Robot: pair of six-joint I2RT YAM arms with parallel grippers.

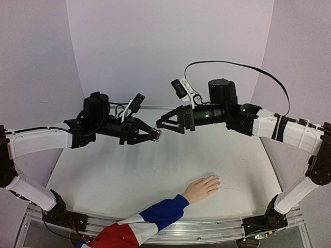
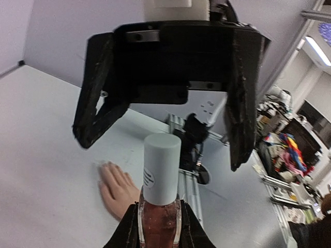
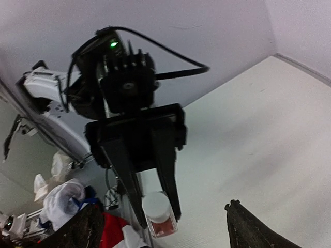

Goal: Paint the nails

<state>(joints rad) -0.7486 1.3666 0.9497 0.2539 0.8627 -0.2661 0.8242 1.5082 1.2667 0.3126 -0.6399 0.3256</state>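
White table (image 1: pixel 129 175), nails (image 1: pixel 216 180) well apart from left fingers (image 1: pixel 145 130) clamped on bottle (image 2: pixel 161 175), right fingers (image 2: pixel 242 98) apart

Setting: robotics lab, enclosed test cell.
Evidence: white table (image 1: pixel 129 175) boxed by pale backdrop panels (image 1: pixel 165 46); aluminium extrusion rail (image 1: pixel 207 226) at near edge carrying 2 units, left arm (image 1: pixel 36 142) and right arm (image 1: pixel 289 129); beyond cell, ceiling strip light (image 2: pixel 315 44), cluttered benches (image 2: pixel 276 111).

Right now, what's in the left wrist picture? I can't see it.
The left arm's black fingers hold a small pinkish white-capped bottle. The right arm's open black fingers face it. A flesh-coloured hand lies on the white table.
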